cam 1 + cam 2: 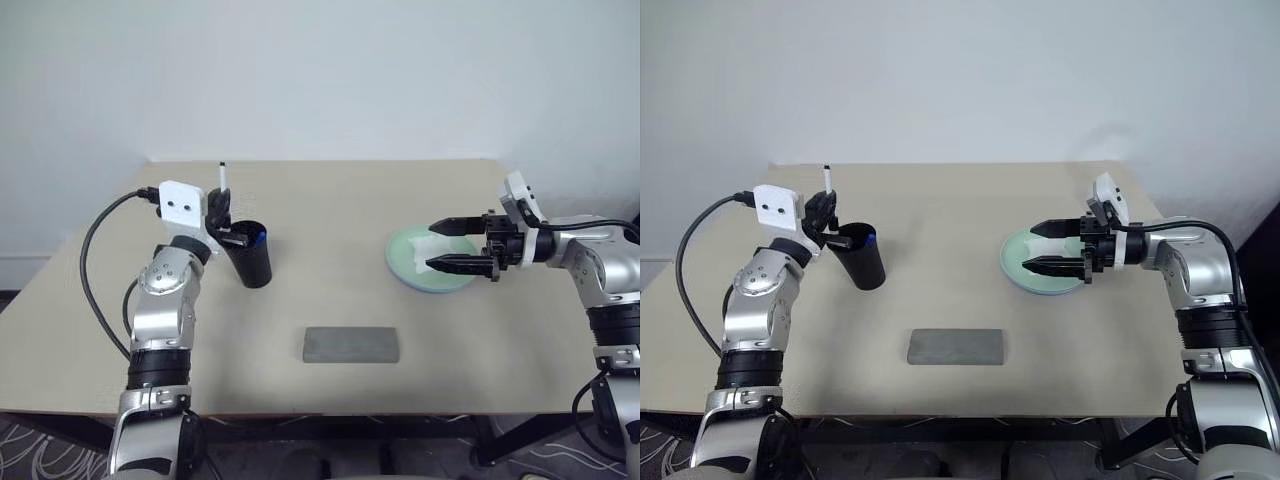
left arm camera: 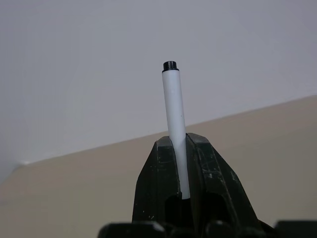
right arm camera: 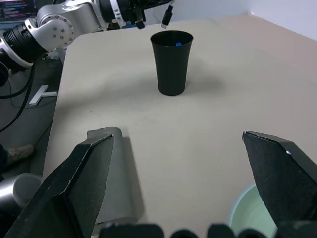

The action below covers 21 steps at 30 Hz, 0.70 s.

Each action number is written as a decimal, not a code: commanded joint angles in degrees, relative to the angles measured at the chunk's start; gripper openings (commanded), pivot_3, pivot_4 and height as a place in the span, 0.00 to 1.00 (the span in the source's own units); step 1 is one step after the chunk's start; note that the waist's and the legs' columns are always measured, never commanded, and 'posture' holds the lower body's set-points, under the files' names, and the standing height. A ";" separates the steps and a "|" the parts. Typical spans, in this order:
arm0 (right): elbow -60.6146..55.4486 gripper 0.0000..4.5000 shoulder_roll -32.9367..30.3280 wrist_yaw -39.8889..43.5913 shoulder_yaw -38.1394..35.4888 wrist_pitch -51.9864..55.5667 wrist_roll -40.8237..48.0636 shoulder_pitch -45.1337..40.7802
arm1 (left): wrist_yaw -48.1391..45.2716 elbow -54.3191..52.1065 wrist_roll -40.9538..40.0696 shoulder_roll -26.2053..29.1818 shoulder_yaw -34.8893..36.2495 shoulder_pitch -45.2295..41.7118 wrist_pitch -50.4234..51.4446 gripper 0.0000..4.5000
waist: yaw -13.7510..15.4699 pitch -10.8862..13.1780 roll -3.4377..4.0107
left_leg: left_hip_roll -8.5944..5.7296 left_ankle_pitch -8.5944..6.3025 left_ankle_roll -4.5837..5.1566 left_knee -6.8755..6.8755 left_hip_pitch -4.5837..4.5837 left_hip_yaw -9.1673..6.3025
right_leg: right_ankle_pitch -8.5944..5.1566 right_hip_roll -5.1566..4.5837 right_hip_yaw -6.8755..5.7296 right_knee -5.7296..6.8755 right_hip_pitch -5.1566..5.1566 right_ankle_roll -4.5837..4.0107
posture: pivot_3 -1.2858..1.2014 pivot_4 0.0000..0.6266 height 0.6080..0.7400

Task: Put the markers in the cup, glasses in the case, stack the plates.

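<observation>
While the left arm reaches forward over the left side of the table [image 1: 330, 300], its left gripper [image 1: 222, 212] is clamped on the black-capped marker [image 2: 174, 119], which stands nearly upright between the two fingers [image 2: 210, 183] with its white barrel rising above them. This gripper sits just beside and above the rim of the black cup [image 1: 250, 255], on the cup's left and far side; the cup stands upright, and a spot of blue shows inside it, seemingly the blue-capped marker [image 3: 178, 44]. The right arm is bent at the elbow, with its forearm turned inward across the table's right side, so that the right gripper [image 1: 457, 247] points left. Its fingers are spread wide and grasp nothing. It hovers over the mint green plate [image 1: 405, 265], which carries a small white cloth [image 1: 420, 245]. The grey case [image 1: 351, 345] lies closed near the front edge, roughly midway between the two arms and well apart from both grippers.
</observation>
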 commanded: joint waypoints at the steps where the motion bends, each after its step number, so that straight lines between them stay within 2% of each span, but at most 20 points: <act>1: -2.09 1.00 -0.04 -0.13 -1.10 0.13 1.31 -1.30 | -1.13 -1.18 -0.55 -0.38 -0.18 -0.23 -2.36 0.01 | -0.05 0.00 0.00 | 0.00 0.00 0.00 0.00 0.01 0.01 | 0.00 0.00 0.00 0.00 0.00 0.00 | 0.52 0.00 0.96; 6: -1.96 1.00 0.05 -0.10 -1.07 0.14 1.27 -1.53 | -1.53 -1.11 -0.10 -1.05 -0.42 0.36 -3.21 0.01 | -0.13 0.00 0.00 | 0.03 0.00 0.00 0.00 0.03 0.04 | 0.00 0.01 -0.02 0.00 -0.01 0.00 | 0.52 0.00 0.96; 10: -1.89 1.00 0.08 -0.17 -1.10 0.10 1.21 -1.62 | -2.00 -1.12 -0.13 -1.08 -0.47 0.52 -3.03 0.26 | -0.11 0.00 0.00 | 0.03 0.00 0.01 0.00 0.03 0.03 | 0.00 0.02 -0.04 0.02 -0.01 0.00 | 0.52 0.00 0.96; 19: -2.57 1.00 0.07 -0.46 -1.13 0.38 1.30 -1.24 | -5.50 -2.63 -1.78 -0.13 -0.18 1.36 -1.20 0.95 | -0.11 0.00 0.00 | 0.02 0.00 0.00 0.00 0.02 0.02 | 0.00 0.02 -0.03 0.01 -0.01 0.00 | 0.52 0.00 0.96; 21: -2.99 1.00 -0.01 -0.71 -1.14 0.70 1.32 -1.02 | -8.52 -3.90 -3.02 1.44 -0.01 1.62 0.06 0.98 | -0.17 0.00 0.00 | 0.03 0.00 0.00 0.00 0.02 0.03 | 0.00 0.02 -0.03 0.01 -0.01 0.00 | 0.52 0.00 0.96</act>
